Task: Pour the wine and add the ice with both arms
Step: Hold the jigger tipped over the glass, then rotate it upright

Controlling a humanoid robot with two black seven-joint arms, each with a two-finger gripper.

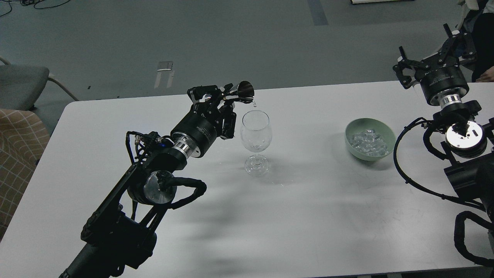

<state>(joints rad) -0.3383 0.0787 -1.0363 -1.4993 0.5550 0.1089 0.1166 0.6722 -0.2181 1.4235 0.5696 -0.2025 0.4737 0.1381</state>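
Observation:
A clear wine glass [256,133] stands upright near the middle of the white table [308,216]. My left gripper [223,99] is shut on a small silver measuring cup [244,91], held tipped just above the far left of the glass's rim. A drop of clear wine [254,103] hangs from the cup's lip over the glass. A pale green bowl [386,148] to the right holds several clear ice cubes [367,141]. My right gripper [434,58] hovers open and empty beyond the bowl, at the table's far right edge.
A grey chair [23,83] and a checked seat [17,150] stand left of the table. A person's hand [485,77] shows at the right edge. Black cables loop beside my right arm [463,154].

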